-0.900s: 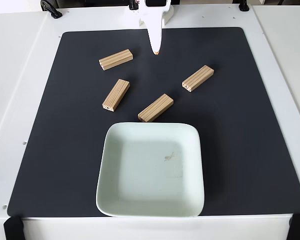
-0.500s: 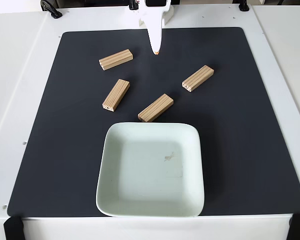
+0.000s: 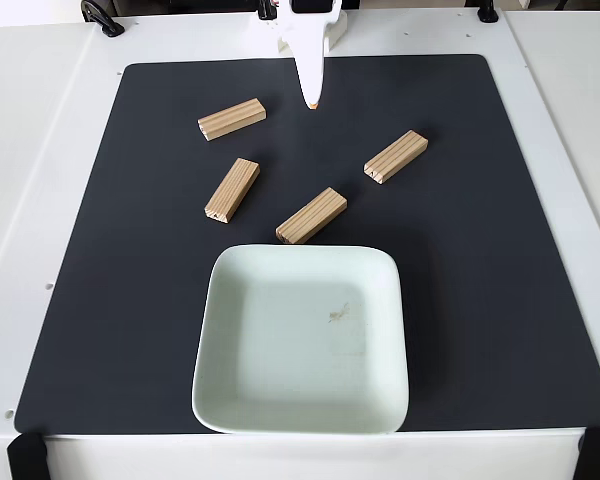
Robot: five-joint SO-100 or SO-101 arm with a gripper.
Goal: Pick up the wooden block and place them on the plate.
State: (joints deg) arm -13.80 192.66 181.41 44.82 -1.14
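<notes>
No change observed: the gripper (image 3: 311,100), four wooden blocks (image 3: 311,215) and plate (image 3: 300,410) hold their earlier positions.

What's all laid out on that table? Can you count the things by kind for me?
Wooden blocks: 4, all on the black mat
Plate, pale green: 1
Black mat: 1
Robot gripper: 1
Total: 7

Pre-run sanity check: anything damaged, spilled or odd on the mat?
Nothing damaged. Only oddity: a small brownish mark in the middle of the pale mint-green square plate. Four light-tan wooden blocks lie flat, scattered on the black mat.
</notes>
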